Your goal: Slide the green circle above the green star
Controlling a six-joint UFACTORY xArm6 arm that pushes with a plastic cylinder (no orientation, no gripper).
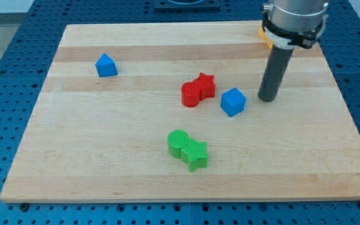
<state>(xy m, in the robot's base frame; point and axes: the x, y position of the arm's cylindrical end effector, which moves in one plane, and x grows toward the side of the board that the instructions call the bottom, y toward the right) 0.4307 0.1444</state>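
Note:
The green circle [178, 142] lies near the board's lower middle, touching the green star [195, 154], which sits just to its lower right. My tip [267, 98] rests on the board at the view's right, well up and to the right of both green blocks. It stands just right of the blue cube [233, 102], with a small gap between them.
A red cylinder [191, 95] and a red star [205, 85] touch each other at the board's middle. A blue triangular block [106, 65] sits at the upper left. A yellow block [264, 34] shows partly behind the arm at the top right. The wooden board [74, 156] has edges all round.

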